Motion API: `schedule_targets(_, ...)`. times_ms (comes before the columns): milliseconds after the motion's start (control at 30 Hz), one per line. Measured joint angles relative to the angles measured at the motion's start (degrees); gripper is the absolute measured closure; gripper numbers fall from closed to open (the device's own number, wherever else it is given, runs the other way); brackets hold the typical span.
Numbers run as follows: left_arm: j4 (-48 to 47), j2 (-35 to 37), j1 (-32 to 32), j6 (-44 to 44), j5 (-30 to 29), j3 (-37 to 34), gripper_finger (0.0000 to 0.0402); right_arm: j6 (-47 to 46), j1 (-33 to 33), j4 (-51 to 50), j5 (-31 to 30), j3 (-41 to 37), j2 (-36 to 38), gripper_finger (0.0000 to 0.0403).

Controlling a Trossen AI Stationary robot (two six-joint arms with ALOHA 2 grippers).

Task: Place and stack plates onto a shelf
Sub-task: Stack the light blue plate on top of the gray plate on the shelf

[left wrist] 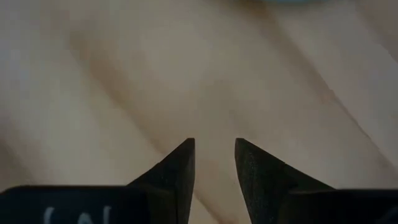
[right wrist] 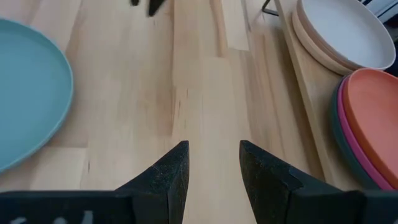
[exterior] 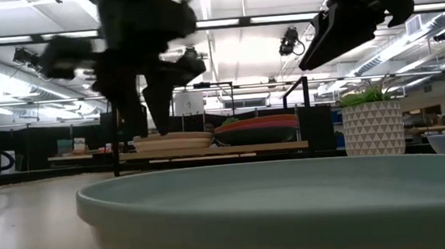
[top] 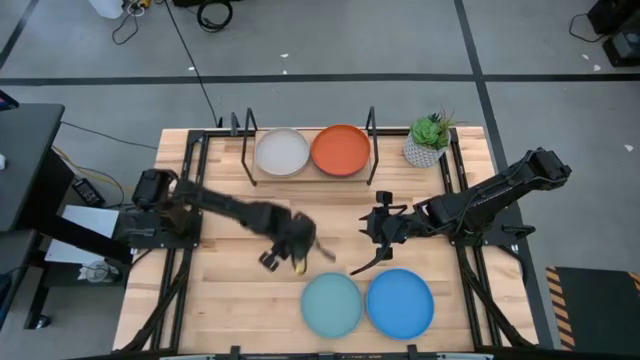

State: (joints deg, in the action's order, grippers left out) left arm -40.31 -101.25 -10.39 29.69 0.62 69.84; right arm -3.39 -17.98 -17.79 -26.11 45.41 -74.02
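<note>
Near edge, still to do: 2 plates lie on my tabletop (top: 220,290), the light turquoise plate (top: 331,305) and the blue plate (top: 400,303), side by side and just about touching.
My left claw: my left claw (top: 283,258) hangs above bare wood just beside the light turquoise plate, fingers slightly parted, nothing between them.
My right claw: my right claw (top: 372,262) hovers just beyond the blue plate, fingers apart and empty.
Middle of the tabletop: bare boards between my claws and the shelf.
Far side, done: the shelf (top: 310,177) carries 2 stacks. In the left one, the grey plate (top: 281,152) sits on top of a pale pink plate (right wrist: 309,41). In the right one, the orange plate (top: 341,149) tops a magenta plate (right wrist: 346,127) and a dark teal plate (right wrist: 336,135).
Count: I can make out 5 plates on the shelf; another could be hidden in a stack.
Beside the shelf: a potted plant (top: 429,140) stands at its right end.
My judgement: most of the stacking is finished; the 2 near plates remain, the light turquoise plate likely next for my left claw.
</note>
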Motion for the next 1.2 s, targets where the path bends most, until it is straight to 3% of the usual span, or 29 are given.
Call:
schedule_targets(167, 8.4, 0.0, -8.4, 7.1, -5.4, -3.6, 0.0281, 0.9, 0.1, 0.1, -0.1, 0.0, 0.0, 0.0255)
schedule_targets(533, 22.6, 0.0, -17.9, 15.6, -5.9, -6.5, 0.0281, 3.6, 1.7, 0.4, -1.4, 0.0, 0.0, 0.0255)
schedule_targets(867, 30.6, -6.7, -19.5, 17.1, -5.9, -6.5, 0.0281, 5.6, 1.8, 1.9, -1.3, 0.0, 0.0, 0.0255)
schedule_targets(1200, 33.9, -8.0, -19.5, 16.0, -4.9, -6.5, 0.0281, 5.1, 1.9, 1.9, -0.8, 0.0, 0.0, 0.0255)
